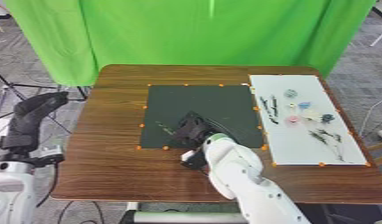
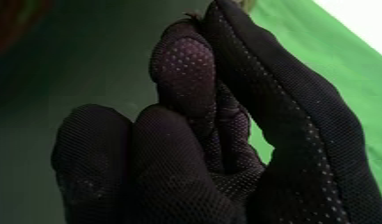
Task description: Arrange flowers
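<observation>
Lying on the white board [image 1: 298, 155] at the right of the worktop [image 1: 116, 175] are six flower heads: one grey-green [image 1: 290, 93], one small cream [image 1: 292, 106], one blue [image 1: 305, 105], one pink [image 1: 292, 119], one pale yellow [image 1: 309, 115] and one dark teal [image 1: 327, 118]. Two slender dark stems [image 1: 274, 107] lie side by side left of them; at least two branching dark sprigs [image 1: 319, 137] lie nearer the robot. The heads appear compact and rounded, set near one another.

One dark mat [image 1: 201, 95] lies left of the board, with orange markers [image 1: 145, 107] along its border. Above its near part is the right hand [image 1: 194, 131], fingers [image 2: 183, 60] and thumb closed together on a small green-brown sprig [image 1: 165, 130]. The left hand [image 1: 35, 112] is beyond the worktop's left edge, its fingers released and extended.
</observation>
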Robot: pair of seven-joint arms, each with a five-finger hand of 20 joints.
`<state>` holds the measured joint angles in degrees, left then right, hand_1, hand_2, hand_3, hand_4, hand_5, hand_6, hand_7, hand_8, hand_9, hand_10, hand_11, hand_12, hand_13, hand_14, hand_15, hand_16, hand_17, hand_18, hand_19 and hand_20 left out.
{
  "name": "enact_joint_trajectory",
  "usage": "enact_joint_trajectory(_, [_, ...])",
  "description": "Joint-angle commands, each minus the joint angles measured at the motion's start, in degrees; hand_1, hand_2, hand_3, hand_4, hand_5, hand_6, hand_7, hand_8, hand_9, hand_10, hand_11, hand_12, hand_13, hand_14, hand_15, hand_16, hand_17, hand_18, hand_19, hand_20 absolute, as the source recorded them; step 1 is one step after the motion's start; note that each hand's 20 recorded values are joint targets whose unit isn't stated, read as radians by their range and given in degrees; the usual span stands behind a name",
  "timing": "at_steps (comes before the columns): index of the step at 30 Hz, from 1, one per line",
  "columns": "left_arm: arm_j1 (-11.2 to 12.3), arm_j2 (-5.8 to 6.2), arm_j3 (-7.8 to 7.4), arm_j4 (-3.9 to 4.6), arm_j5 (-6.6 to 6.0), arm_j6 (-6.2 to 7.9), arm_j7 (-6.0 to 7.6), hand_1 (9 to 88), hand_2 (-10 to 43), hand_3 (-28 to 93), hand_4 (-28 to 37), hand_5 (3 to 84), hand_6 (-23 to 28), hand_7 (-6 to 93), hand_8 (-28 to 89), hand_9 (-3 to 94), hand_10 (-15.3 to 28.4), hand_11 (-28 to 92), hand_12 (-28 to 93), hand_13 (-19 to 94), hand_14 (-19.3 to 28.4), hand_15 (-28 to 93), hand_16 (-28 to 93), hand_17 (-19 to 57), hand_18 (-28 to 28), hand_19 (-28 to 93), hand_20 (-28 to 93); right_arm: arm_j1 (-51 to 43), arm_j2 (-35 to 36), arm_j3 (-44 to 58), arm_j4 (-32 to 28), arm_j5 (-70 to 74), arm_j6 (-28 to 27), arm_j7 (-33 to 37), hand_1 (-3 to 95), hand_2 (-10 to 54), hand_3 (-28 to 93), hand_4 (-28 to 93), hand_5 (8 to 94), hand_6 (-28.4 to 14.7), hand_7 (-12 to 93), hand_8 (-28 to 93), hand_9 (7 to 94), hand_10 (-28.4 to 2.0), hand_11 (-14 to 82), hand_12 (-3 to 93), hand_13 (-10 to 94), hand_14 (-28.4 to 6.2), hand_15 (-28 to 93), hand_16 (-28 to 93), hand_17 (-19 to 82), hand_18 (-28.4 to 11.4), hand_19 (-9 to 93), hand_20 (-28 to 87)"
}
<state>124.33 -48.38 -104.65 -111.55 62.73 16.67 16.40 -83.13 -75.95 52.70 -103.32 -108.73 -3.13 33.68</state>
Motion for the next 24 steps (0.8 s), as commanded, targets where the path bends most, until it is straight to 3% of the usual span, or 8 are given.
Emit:
enact_joint_trajectory(1, [2.6, -0.77, -0.21, -1.7, -0.05, -0.52, -0.21, 27.4, -9.5, 62, -20.8, 46.7, 3.0, 21.9, -9, 45.6, 13.1, 25, 15, 36, 15.4, 14, 4, 6.4, 9.1, 5, 15, 1.7, -1.8, -0.3, 1.9, 7.3, 5.5, 3.0, 59.2, -9.5, 58, -1, 71.4, -5.4, 48, 19, 90.1, -11.2, 49.5, 31.8, 94, -0.1, 72, 23, 78, -8.3, 93, 45])
enact_joint_trajectory(12, [3.5, -0.69, -0.63, -2.22, -0.27, -0.76, -0.58, 27.3, -9.5, 62, -20.6, 46.6, 3.0, 21.8, -9, 45.1, 13.0, 24, 15, 36, 15.4, 14, 4, 6.2, 9.2, 5, 15, 2.2, -2.2, 0.8, 3.7, 16.3, 7.7, 6.4, 60.3, -9.5, 57, -2, 69.1, -6.4, 53, 15, 90.3, -11.1, 49.9, 27.5, 94, -0.5, 70, 20, 79, -7.5, 93, 37])
enact_joint_trajectory(24, [3.5, -0.47, -1.26, -2.56, 0.07, -2.15, -1.49, 27.1, -9.5, 62, -20.3, 46.4, 3.3, 21.0, -9, 44.4, 13.1, 24, 15, 35, 15.6, 14, 4, 5.8, 9.6, 5, 14, 1.5, -2.0, -0.7, 3.6, 17.8, 8.3, 7.4, 61.2, -9.4, 56, -4, 69.9, -6.5, 52, 12, 92.1, -11.1, 45.8, 25.1, 94, -1.3, 67, 18, 79, -7.1, 92, 28])
